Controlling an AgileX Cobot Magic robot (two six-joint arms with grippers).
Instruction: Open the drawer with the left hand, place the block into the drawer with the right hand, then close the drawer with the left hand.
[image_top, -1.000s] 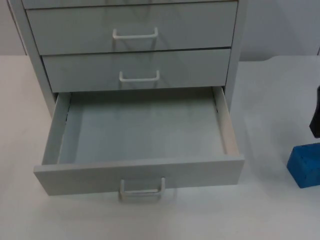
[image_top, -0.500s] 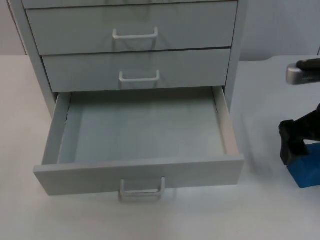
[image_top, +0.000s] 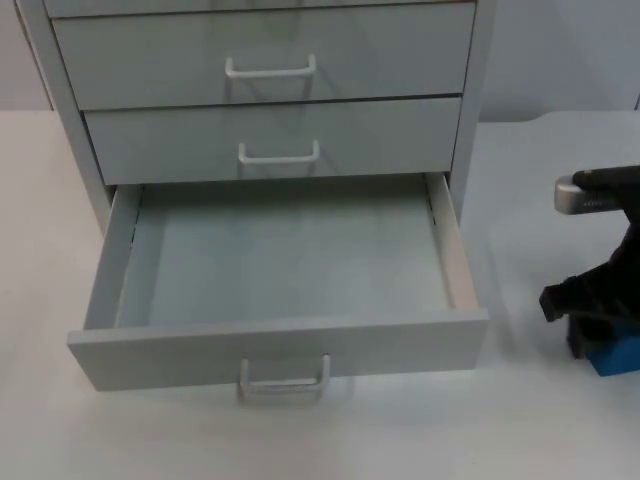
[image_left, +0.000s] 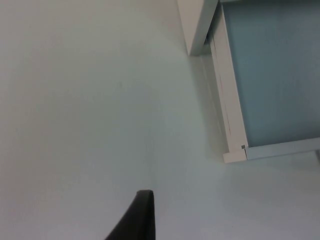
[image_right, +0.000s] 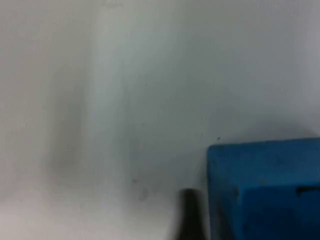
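Observation:
The grey cabinet's bottom drawer (image_top: 280, 345) stands pulled out, its inside bare, its white handle (image_top: 285, 378) facing the table's front. The drawer's side wall (image_left: 227, 100) and front corner lie ahead of my left gripper (image_left: 142, 220), which waits over the table left of the cabinet. A blue block (image_top: 615, 352) rests on the table right of the drawer, at the picture's edge. My right gripper (image_top: 590, 305) hangs low over the block's left part, closing. In the right wrist view one fingertip (image_right: 190, 215) stands just beside the block (image_right: 265, 185).
Two shut drawers (image_top: 270, 60) with white handles sit above the open one. The cabinet takes up the table's middle and back. Bare white table lies in front of the drawer, left of the cabinet, and between drawer and block.
My right arm has come in from the right edge and dropped onto the blue block, now covering its upper left part. Drawer and block have not moved.

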